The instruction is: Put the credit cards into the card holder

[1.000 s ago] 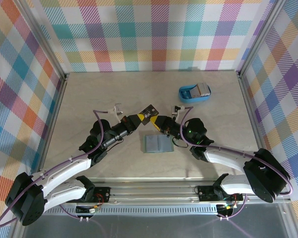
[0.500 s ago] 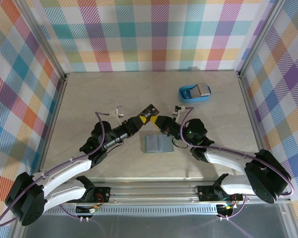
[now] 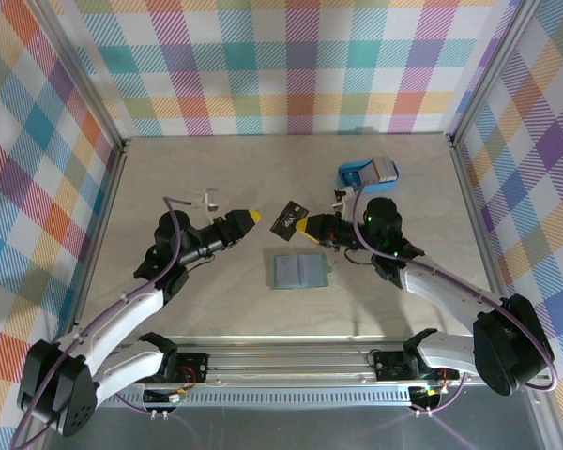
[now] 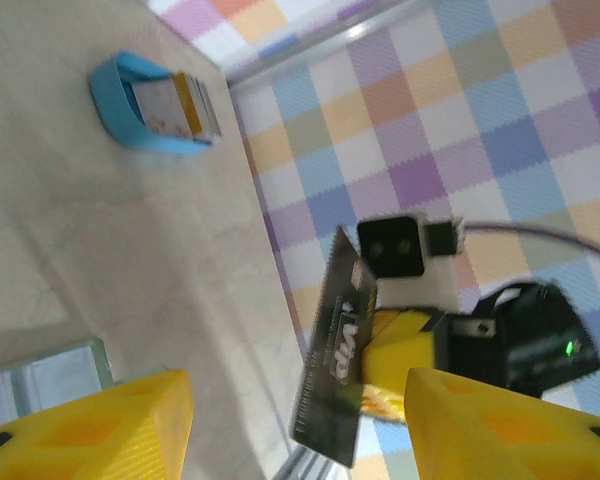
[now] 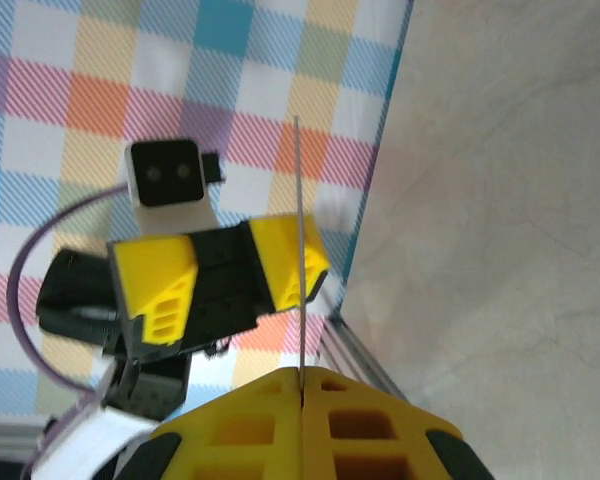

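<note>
Right gripper [image 3: 305, 226]: pads [image 5: 270, 392] pinched together on one edge of a dark card [image 3: 286, 217] with pale lettering on its face. In the right wrist view the card stood edge-on, a thin line rising out of the clamp. It was held off the table [image 3: 169, 169].

Left gripper [image 3: 249, 217]: fingers [image 4: 110, 420] spread wide with nothing between them, pointed at the card and apart from it.

The card holder [image 3: 298, 272] lay flat between the two arms, just on the near side of the held card. Neither gripper touched it.

Step in hand, as I judged it: hand the card over to the left gripper. To slot it well after that, turn the wrist so the free edge leads, come in at a shallow angle along the holder's face, and find the slot mouth before pushing. The holder looked soft and loose on the table, so it would likely slide. The freed right gripper could pin its far side first, clear of the pockets.

Room: the blue tray [image 3: 357, 178] with spare cards [image 3: 383, 169] sat near the right wrist on its far side, so backing up that way was tight. There was bare table to the far left and behind both grippers, and the plaid walls [image 3: 38, 187] stood well apart from the work. Purple cables [image 3: 174, 208] looped off each wrist — worth watching on any roll.
</note>
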`<action>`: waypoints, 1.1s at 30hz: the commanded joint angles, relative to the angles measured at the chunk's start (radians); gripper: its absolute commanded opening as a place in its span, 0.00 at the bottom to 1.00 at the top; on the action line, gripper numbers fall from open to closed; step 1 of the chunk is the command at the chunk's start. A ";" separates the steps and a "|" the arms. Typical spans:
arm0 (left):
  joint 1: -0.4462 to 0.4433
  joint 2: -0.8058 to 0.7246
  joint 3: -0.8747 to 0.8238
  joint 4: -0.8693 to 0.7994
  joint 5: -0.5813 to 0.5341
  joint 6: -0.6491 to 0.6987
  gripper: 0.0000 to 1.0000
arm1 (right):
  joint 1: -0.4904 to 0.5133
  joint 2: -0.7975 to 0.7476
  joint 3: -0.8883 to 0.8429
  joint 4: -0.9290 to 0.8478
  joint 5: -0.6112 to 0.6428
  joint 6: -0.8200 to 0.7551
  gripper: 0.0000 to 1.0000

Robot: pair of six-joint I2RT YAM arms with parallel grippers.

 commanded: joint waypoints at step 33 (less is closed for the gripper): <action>-0.099 0.106 -0.129 0.404 -0.121 -0.134 0.00 | -0.018 -0.252 -0.294 0.129 0.349 0.100 0.57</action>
